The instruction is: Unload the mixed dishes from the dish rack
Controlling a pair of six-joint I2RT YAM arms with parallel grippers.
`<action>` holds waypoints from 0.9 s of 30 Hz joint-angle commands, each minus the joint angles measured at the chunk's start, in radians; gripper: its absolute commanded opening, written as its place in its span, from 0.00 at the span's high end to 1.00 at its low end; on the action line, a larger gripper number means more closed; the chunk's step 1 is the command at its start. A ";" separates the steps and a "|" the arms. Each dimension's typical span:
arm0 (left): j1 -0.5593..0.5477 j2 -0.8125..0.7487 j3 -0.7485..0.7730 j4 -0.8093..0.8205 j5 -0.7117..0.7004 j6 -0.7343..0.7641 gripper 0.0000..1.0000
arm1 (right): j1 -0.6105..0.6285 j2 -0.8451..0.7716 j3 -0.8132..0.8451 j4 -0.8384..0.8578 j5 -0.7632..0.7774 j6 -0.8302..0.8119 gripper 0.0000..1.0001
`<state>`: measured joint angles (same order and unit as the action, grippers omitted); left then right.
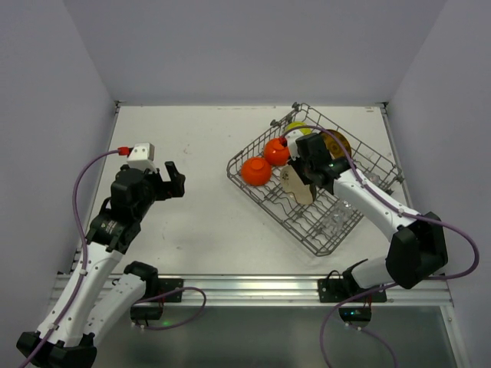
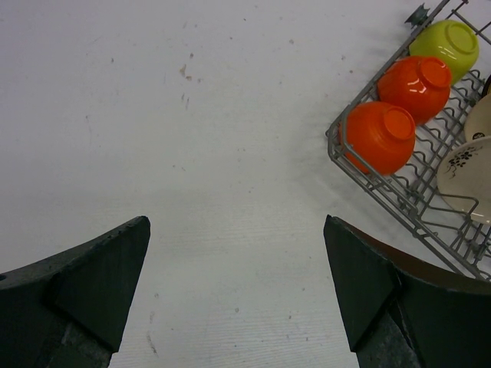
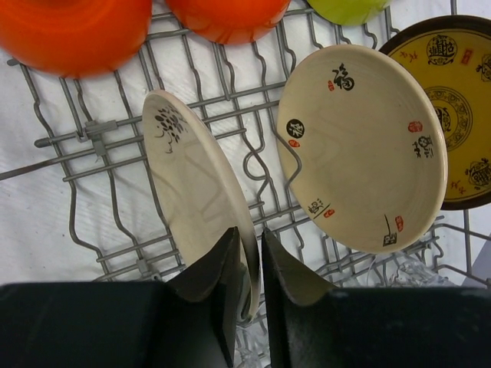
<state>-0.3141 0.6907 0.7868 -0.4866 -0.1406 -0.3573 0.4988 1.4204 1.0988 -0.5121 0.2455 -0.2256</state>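
Observation:
The grey wire dish rack stands at the right of the table. It holds two orange bowls, a yellow-green bowl, a brown-and-yellow plate and clear glasses. My right gripper is shut on the rim of a beige plate that stands on edge in the rack. A second beige plate leans just to its right, before the patterned plate. My left gripper is open and empty above bare table, left of the rack.
White walls close in the table at the left, back and right. The rack sits at an angle, its near corner pointing to the table's front edge. Bare table lies between the left gripper and the rack.

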 commanded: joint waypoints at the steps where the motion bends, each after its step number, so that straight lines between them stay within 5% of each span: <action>1: 0.006 -0.008 -0.014 0.033 0.019 0.011 0.00 | 0.003 -0.008 0.001 0.026 0.017 -0.008 0.83; 15: 0.006 -0.010 -0.014 0.031 0.018 0.011 0.00 | 0.003 -0.061 0.006 -0.002 0.028 -0.018 1.00; 27: 0.006 -0.003 -0.011 0.031 0.013 0.009 0.00 | 0.003 -0.196 0.039 -0.022 -0.005 -0.015 1.00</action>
<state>-0.3145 0.6891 0.7868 -0.4866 -0.1406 -0.3573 0.4984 1.2999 1.0988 -0.5453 0.2485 -0.2478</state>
